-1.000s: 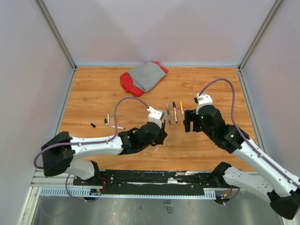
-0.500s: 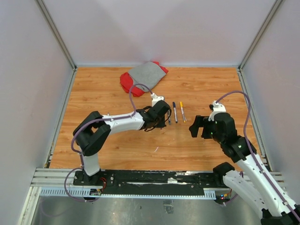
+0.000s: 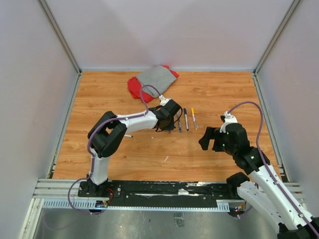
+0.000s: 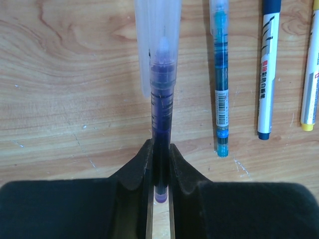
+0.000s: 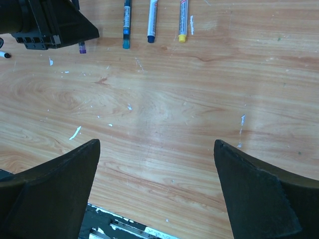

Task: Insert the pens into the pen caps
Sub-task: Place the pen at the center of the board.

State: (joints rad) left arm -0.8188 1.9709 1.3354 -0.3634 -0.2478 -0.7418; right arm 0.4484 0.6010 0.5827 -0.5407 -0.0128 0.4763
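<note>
Pens (image 3: 186, 119) lie in a short row on the wood-grain tabletop (image 3: 224, 94). They are a slim teal pen (image 4: 221, 74) with a see-through barrel, a white pen (image 4: 267, 74) with printed lettering and dark blue ends, and a yellow-tipped pen (image 4: 309, 74), all parallel and just apart. Just left of them, and parallel, is the purple pen (image 4: 162, 99). Its dark ink tube shows through a frosted clear sleeve, and the matte black, wedge-shaped left jaws pinch it near its rear end. Whether it touches the wood cannot be told. The left arm (image 3: 134, 120) rises from its base, bends sharply at the elbow and stretches its forearm right toward the row. The right arm (image 3: 249, 157) leans in from the right, and its jaws are spread wide above bare, white-flecked wood nearer than the row.
</note>
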